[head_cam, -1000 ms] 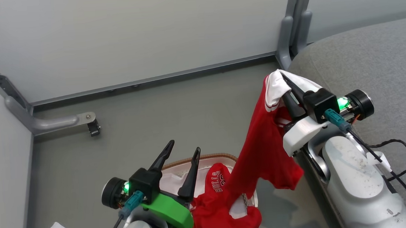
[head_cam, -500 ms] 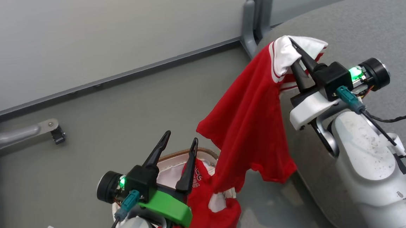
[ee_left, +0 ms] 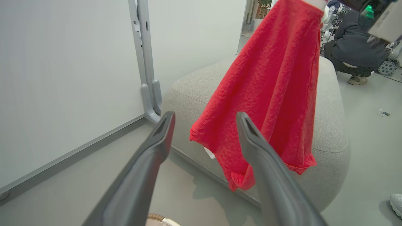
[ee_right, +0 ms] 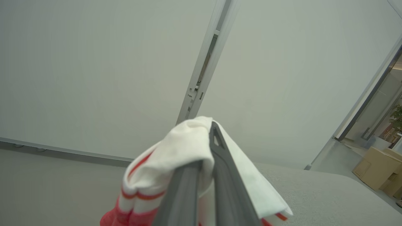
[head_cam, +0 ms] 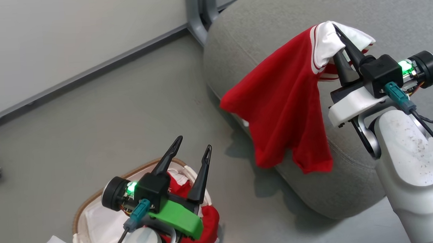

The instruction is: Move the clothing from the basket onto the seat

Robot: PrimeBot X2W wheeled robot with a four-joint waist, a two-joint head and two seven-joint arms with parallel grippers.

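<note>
striped red garment [head_cam: 286,98] is pinched at its white panel by right gripper [head_cam: 337,35], dangled at grey seat's [head_cam: 270,20] edge | left gripper [head_cam: 194,143] is held spread, empty, above basket [head_cam: 93,194] | second red garment [head_cam: 207,219] is seen in basket

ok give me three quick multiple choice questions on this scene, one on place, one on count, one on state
1. Where is the striped red garment?
A. in the basket
B. flat on the floor
C. hanging from the right end effector beside the grey seat

2. How many red garments are there?
A. one
B. two
C. three

3. How is the left end effector?
A. open and empty
B. shut on a garment
C. shut on the basket rim

Answers:
1 C: its white-trimmed end is pinched in that shut end effector and the rest dangles by the seat's edge.
2 B: one is held up, and a second red garment lies in the basket.
3 A: its jaws stand apart with nothing between them.
</note>
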